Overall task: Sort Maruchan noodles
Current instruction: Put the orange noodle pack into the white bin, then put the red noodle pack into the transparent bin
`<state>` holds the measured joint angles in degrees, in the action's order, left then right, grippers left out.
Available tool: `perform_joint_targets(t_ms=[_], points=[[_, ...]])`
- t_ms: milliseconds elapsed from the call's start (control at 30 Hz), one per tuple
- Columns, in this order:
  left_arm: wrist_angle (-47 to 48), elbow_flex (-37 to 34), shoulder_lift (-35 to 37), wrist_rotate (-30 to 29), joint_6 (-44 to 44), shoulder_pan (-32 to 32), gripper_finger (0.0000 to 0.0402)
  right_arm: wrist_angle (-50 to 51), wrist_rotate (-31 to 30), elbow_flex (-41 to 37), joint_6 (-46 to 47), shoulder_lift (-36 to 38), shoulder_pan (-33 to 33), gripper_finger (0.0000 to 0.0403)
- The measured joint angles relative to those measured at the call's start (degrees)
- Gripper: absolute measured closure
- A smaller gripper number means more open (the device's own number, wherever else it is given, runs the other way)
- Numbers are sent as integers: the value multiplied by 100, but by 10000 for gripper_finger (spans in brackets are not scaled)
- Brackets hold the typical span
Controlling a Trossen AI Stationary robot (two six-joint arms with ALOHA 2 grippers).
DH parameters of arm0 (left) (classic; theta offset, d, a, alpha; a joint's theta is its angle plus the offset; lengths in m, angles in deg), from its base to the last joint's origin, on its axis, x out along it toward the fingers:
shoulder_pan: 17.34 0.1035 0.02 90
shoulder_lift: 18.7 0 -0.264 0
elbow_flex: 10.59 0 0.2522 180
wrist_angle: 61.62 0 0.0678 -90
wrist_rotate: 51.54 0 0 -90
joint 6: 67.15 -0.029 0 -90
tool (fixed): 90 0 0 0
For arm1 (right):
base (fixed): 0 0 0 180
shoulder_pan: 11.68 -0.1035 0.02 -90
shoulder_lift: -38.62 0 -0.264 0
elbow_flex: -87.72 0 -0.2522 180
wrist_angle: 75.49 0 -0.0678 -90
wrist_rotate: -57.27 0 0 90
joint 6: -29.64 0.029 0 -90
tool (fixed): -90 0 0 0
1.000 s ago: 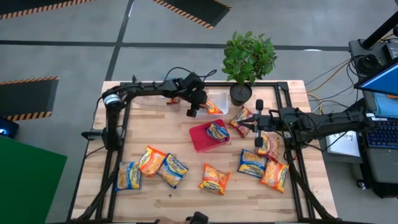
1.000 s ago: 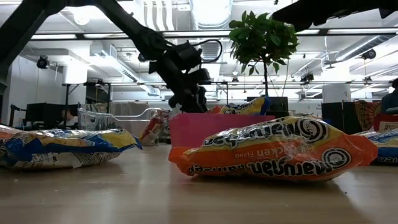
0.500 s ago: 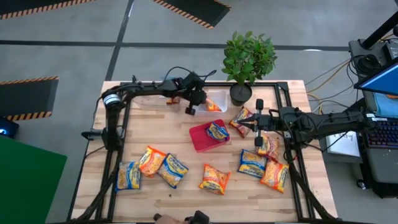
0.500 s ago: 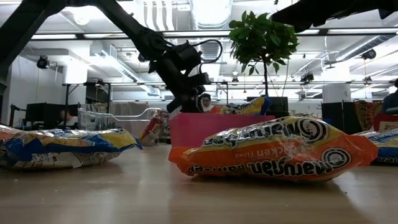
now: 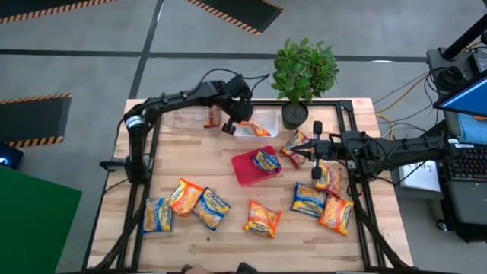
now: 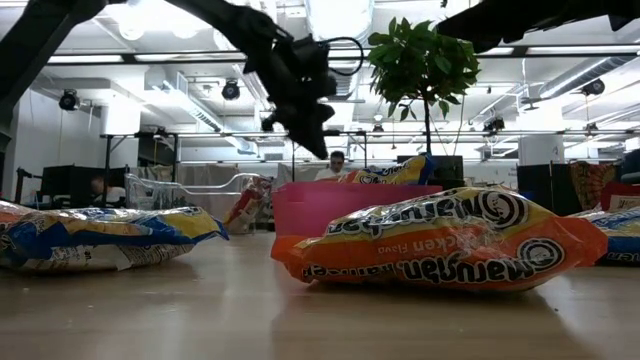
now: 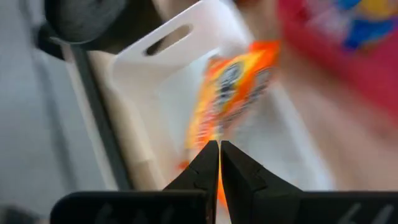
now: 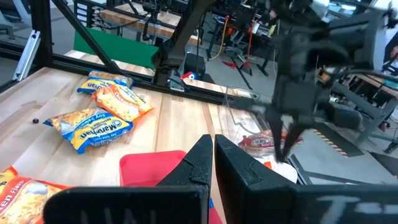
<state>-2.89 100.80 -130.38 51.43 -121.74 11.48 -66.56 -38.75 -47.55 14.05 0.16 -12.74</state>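
My left gripper (image 5: 227, 128) hangs shut and empty above the near left end of a white tray (image 5: 270, 118). An orange noodle packet (image 7: 233, 87) lies flat in that tray. A red tray (image 5: 242, 171) holds a blue-and-yellow packet (image 5: 266, 160). A clear tray (image 5: 183, 120) at the far left holds a reddish packet (image 5: 211, 116). Orange (image 5: 262, 218), blue-and-yellow (image 5: 211, 207) and reddish-pink (image 5: 295, 144) packets lie loose on the table. My right gripper (image 5: 317, 152) waits shut, held level above the table's right side.
A potted plant (image 5: 294, 114) stands at the far edge, just to the right of the white tray. A black frame rail (image 5: 152, 144) runs around the table. Bare wood shows between the trays and the near row of packets.
My left gripper has shut and risen from low over the white tray to well above it, drawing slightly toward the far left. The orange packet stays lying in the white tray.
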Motion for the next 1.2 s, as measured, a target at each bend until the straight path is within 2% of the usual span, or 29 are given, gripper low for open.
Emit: perform_joint_targets(t_ms=[167, 233, 433, 600, 700, 933, 1067, 1200], points=[[1403, 800, 103, 1145, 1110, -112, 402, -12, -1, 1, 244, 0, -1, 394], [1544, 865, 275, 1475, 1498, -246, 402, -17, -3, 18, 497, 0, -2, 394], [1586, 501, 1012, 1466, 2214, -993, 402, 86, 1, 31, 1778, 2, -11, 394], [914, -243, 1662, 1391, 3117, -1808, 402, 680, 48, 9, 3029, -2, -79, 394], [436, -833, 2037, 1020, 3537, -2337, 402, 953, 49, 9, 3746, -2, -134, 394], [-829, -2271, 2771, -565, 4578, -3578, 402, 1223, 48, 9, 4752, -16, -494, 394], [-1559, -3015, 3172, -1037, 4925, -4129, 402, 1345, -58, 35, 5079, -228, -603, 394], [-2423, -3679, 3551, -1414, 5184, -4474, 402, 1733, -425, 60, 5242, -654, -536, 394]])
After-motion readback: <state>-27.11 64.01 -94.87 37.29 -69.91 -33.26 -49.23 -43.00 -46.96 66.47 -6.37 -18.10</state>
